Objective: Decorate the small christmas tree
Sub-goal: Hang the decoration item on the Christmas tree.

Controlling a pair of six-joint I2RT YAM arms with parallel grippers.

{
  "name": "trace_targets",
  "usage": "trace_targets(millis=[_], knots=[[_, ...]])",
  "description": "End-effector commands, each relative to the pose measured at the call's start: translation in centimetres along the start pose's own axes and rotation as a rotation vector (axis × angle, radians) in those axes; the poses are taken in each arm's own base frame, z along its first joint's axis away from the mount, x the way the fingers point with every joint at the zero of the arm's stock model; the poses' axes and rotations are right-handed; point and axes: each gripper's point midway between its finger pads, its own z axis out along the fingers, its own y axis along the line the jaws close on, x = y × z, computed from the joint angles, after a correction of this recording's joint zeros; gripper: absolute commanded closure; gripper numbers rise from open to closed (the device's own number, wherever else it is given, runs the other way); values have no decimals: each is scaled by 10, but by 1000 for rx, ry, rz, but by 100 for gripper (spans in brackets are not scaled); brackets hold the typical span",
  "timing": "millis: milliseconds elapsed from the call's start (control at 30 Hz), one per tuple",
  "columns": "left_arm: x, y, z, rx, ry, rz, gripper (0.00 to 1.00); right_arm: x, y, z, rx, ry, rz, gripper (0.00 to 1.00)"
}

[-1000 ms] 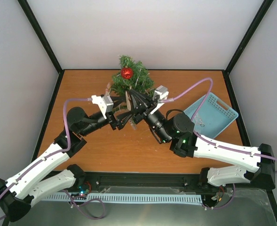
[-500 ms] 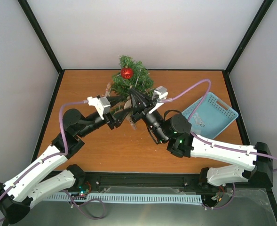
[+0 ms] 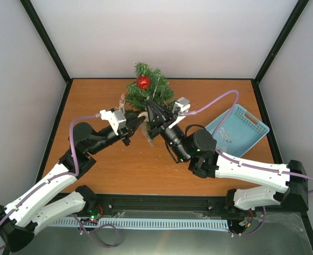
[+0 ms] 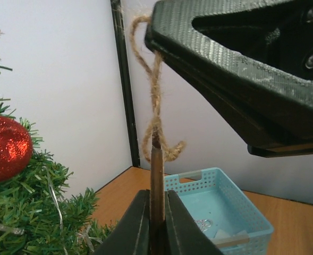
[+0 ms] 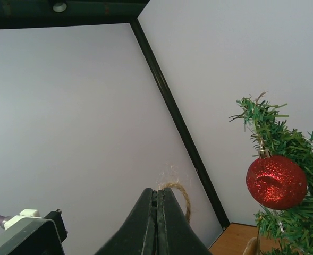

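The small christmas tree [image 3: 152, 87] stands at the back of the table with a red glitter ball [image 3: 143, 82] hanging on it. Just in front of it, my left gripper [image 3: 140, 122] and right gripper [image 3: 147, 108] meet. In the left wrist view, my left gripper [image 4: 157, 194] is shut on a thin wooden ornament [image 4: 157, 170] seen edge-on. A jute twine loop [image 4: 155, 101] rises from it to the right gripper's finger [image 4: 236, 69]. My right gripper [image 5: 157, 192] is shut on the top of that twine loop [image 5: 182, 194], with the tree [image 5: 292, 146] and ball [image 5: 276, 181] to its right.
A light blue perforated basket [image 3: 240, 129] sits on the right of the table and holds a few small items [image 4: 206, 226]. Black frame posts and pale walls close in the back and sides. Purple cables arc over both arms.
My left gripper has moved in toward the hanging ornament and closed on it. The right gripper has stayed shut on the twine.
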Motion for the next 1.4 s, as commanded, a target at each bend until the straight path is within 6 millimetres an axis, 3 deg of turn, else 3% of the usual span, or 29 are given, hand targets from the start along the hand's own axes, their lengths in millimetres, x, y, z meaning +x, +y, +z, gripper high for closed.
trace_targets(millis=[0, 33, 133, 267, 333, 467, 533, 667, 867, 933, 1100, 1367], knots=[[-15, -11, -1, 54, -39, 33, 99, 3, 12, -5, -63, 21, -8, 97], [-14, -14, -2, 72, -35, 29, 99, 6, 18, -8, -104, 45, -46, 95], [-7, -25, -7, 130, 0, 15, 99, 21, 30, -28, -227, 171, -232, 72], [8, -47, -17, 244, 61, -13, 99, 28, 26, -66, -309, 362, -423, 46], [12, -57, -24, 298, 80, -23, 99, 28, 20, -87, -337, 445, -489, 41], [15, -72, -35, 374, 99, -32, 99, 19, 6, -123, -372, 494, -606, 44], [15, -77, -39, 403, 108, -32, 100, 12, 1, -131, -372, 491, -668, 51], [16, -83, -42, 441, 111, -30, 99, 9, -7, -135, -369, 497, -777, 56], [20, -97, -46, 539, 124, -47, 99, 26, 9, -137, -521, 497, -909, 55], [21, -103, -49, 584, 130, -57, 99, 36, 6, -137, -557, 496, -1009, 53], [25, -113, -52, 666, 173, -93, 99, 52, -7, -145, -638, 460, -1343, 57], [21, -121, -60, 724, 202, -144, 99, 47, -22, -157, -661, 316, -1689, 63]])
